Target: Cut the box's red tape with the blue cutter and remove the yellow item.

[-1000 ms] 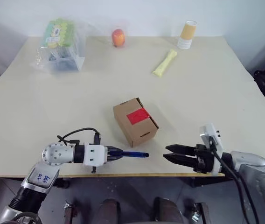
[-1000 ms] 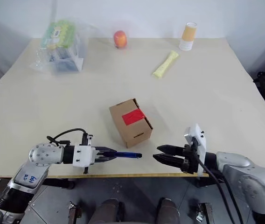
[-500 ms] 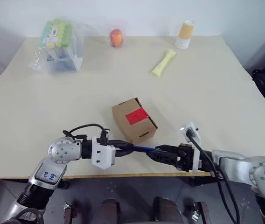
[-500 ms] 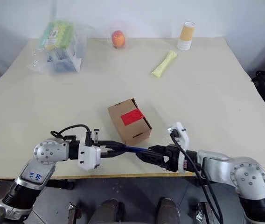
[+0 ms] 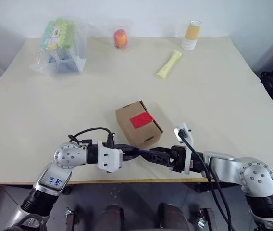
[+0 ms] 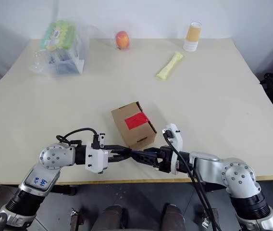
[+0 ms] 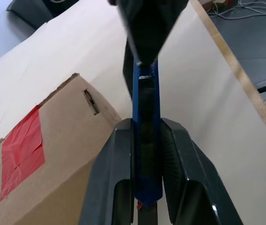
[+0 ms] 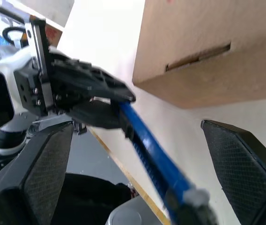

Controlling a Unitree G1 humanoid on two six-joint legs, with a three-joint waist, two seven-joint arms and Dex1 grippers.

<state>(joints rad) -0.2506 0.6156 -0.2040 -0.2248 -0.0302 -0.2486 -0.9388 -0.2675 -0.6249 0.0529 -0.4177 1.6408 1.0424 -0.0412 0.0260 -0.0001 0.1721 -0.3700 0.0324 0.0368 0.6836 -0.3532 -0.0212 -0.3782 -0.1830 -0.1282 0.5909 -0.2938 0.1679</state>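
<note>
Two grippers on blue cutter point(image 7: 145, 140): left gripper point(image 7: 144, 164) pinching it, right gripper point(image 8: 133, 154) spread wide around its tip; slim, stiff, probably slippery, so best grabbed mid-body.

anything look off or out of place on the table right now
Nothing is spilled or broken. The box sits skewed to the table edges, red tape uncut. The one unusual thing: the blue cutter is in mid-air, clamped in the left gripper, with the open right gripper around its far end.

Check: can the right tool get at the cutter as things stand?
Probably yes. The right tool is open with the cutter already between its fingers, nothing in between; the left tool grips the other end.
</note>
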